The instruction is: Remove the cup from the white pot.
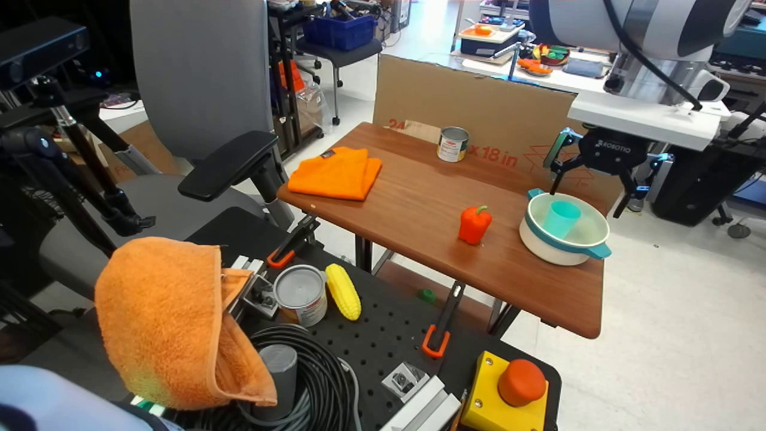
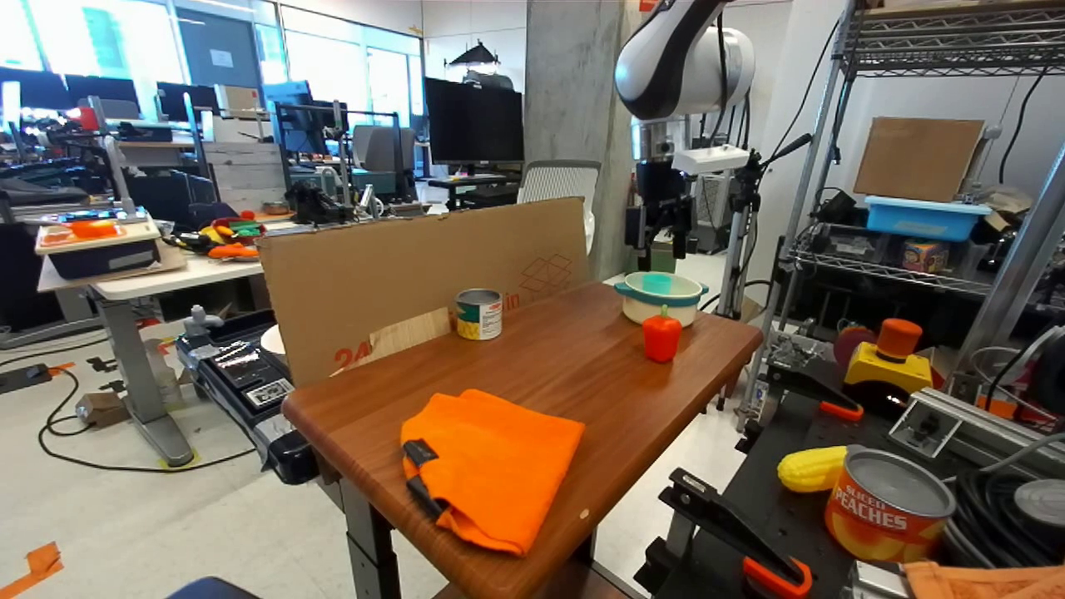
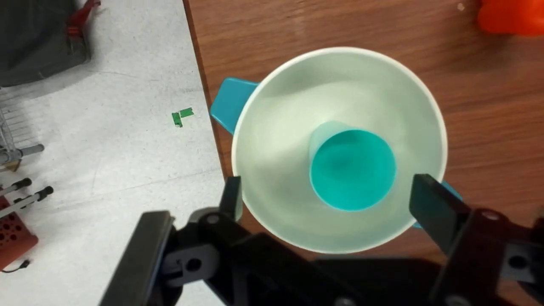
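Note:
The teal cup (image 1: 561, 219) stands mouth up inside the white pot (image 1: 546, 244), which sits near the end of the brown table. The pot is wide and round with teal handles. In an exterior view the cup (image 2: 657, 284) shows just inside the pot (image 2: 656, 312). In the wrist view the cup (image 3: 352, 170) is near the middle of the pot (image 3: 276, 140). My gripper (image 1: 586, 197) is open and empty, pointing down above the pot. In the wrist view its fingers (image 3: 329, 182) are wide apart, on either side of the cup and not touching it.
A red pepper (image 1: 474, 225) stands on the table (image 1: 407, 200) near the pot. A metal can (image 1: 453, 144) is at the back edge by a cardboard panel (image 1: 479, 96). An orange cloth (image 1: 335, 175) lies at the far end. The table edge (image 3: 210, 110) is close beside the pot.

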